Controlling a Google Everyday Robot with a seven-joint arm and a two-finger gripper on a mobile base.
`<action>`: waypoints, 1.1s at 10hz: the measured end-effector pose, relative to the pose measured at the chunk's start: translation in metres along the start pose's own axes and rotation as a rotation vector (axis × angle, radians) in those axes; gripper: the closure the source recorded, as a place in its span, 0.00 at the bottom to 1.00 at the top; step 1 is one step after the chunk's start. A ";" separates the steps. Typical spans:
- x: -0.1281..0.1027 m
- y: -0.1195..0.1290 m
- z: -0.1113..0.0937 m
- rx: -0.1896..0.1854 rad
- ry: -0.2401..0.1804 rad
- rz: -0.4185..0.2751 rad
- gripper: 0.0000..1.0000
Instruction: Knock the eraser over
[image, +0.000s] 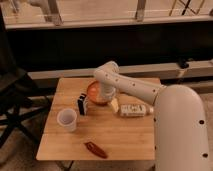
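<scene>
The eraser (82, 103) is a small black block with a white face. It stands upright on the wooden table (125, 132), left of an orange bowl (95, 91). My white arm reaches in from the right, and its gripper (103, 96) hangs low over the bowl, just right of the eraser. The gripper does not touch the eraser.
A white cup (67, 120) stands in front of and to the left of the eraser. A white labelled bottle (133, 110) lies on its side right of the bowl, with a yellow piece (114, 105) beside it. A red-brown object (95, 149) lies near the front edge. A dark chair (15, 100) stands at the left.
</scene>
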 end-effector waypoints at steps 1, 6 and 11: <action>0.001 0.000 0.000 -0.003 -0.001 -0.003 0.20; 0.001 -0.004 0.000 -0.008 -0.008 -0.019 0.20; 0.002 -0.007 0.000 -0.015 -0.012 -0.035 0.20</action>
